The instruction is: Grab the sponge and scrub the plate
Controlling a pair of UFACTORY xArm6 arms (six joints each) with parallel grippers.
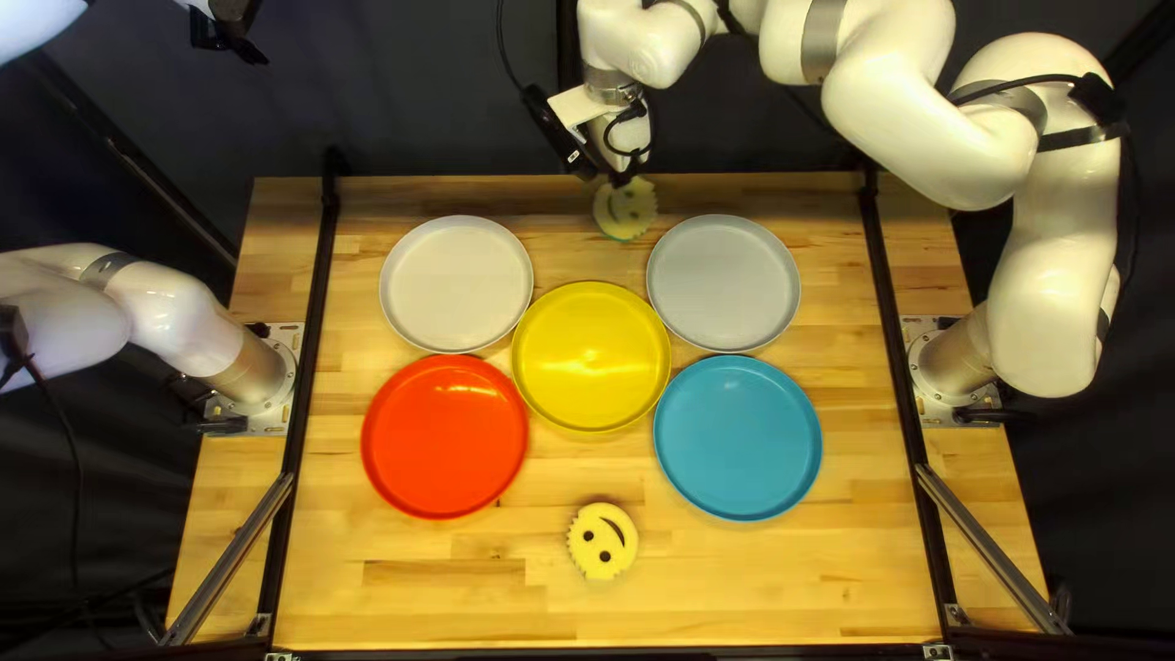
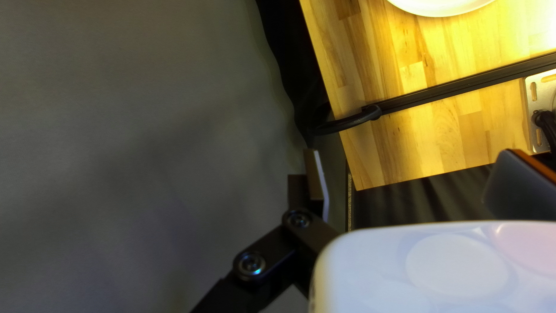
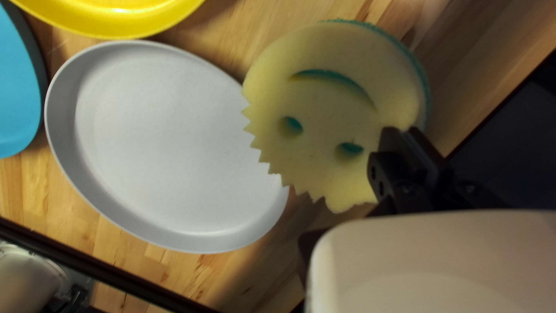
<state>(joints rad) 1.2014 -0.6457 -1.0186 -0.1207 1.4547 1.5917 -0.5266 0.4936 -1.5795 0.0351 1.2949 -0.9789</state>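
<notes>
Right hand (image 3: 403,133) has the sponge (image 3: 324,124) pinched by its edge, over the far side of the surface (image 1: 747,588)! Grey plate (image 3: 168,139) looks the nearest target, nearward and right in the top left view. Left hand (image 2: 412,162), spread wide, empty, hangs beyond the wood.

The left arm (image 1: 159,294) runs out of the top left view at its left edge, so its middle joints are out of sight; the right arm (image 1: 918,129) is cut off along the far edge. The right gripper (image 1: 623,180) hides the far rim of the smiley-face sponge (image 1: 627,213). In the right wrist view, that sponge covers part of the gray plate (image 3: 168,145), while the yellow plate (image 3: 116,14) and blue plate (image 3: 14,87) are cropped.
</notes>
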